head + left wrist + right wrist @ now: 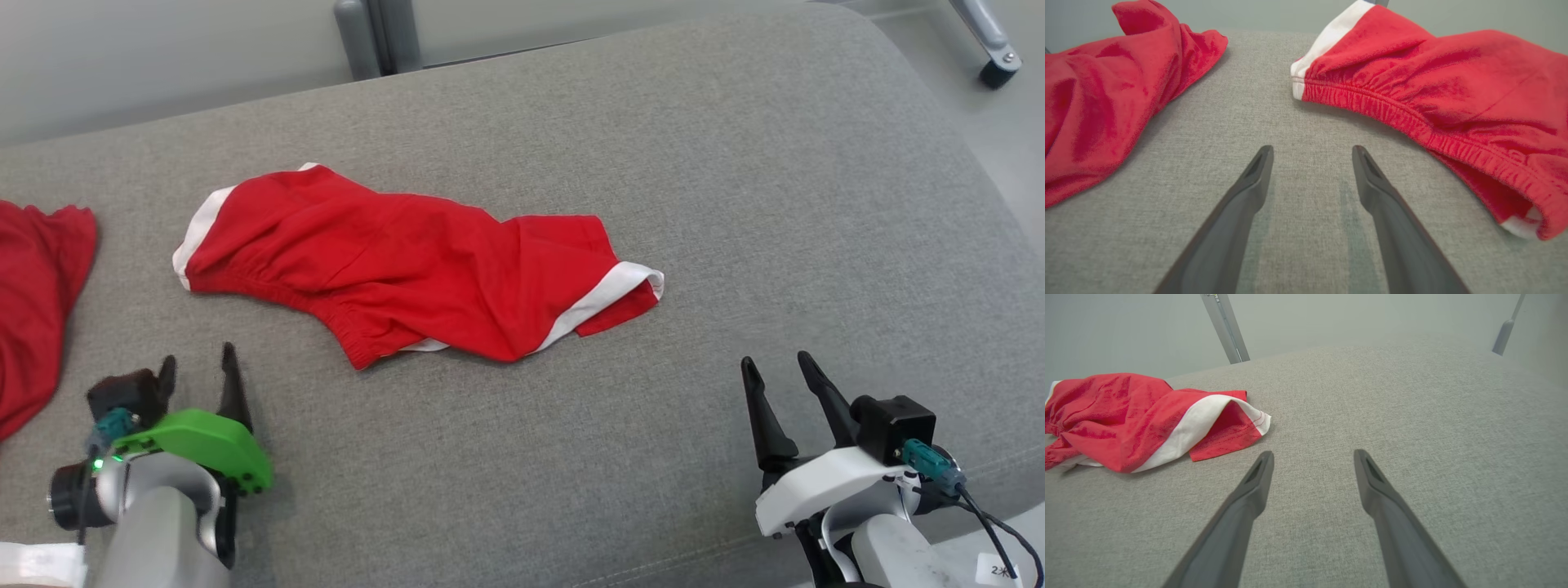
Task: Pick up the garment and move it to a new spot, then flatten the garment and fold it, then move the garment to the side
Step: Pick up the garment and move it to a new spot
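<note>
In the head view, the red shorts (408, 261) with white hems lay crumpled on the grey cushion (735, 204), and a second red garment (33, 302) lay at the far left. The left gripper (198, 355) and right gripper (775, 359) were spread and empty, clear of the shorts. In the left wrist view, the elastic waistband lay ahead to the right. In the right wrist view, a white hem lay ahead to the left.

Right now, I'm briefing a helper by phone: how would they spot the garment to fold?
On the wide grey fabric cushion, near its middle, lie crumpled red shorts. Unlike the plain red cloth at its left edge, they have white hem bands.
</note>
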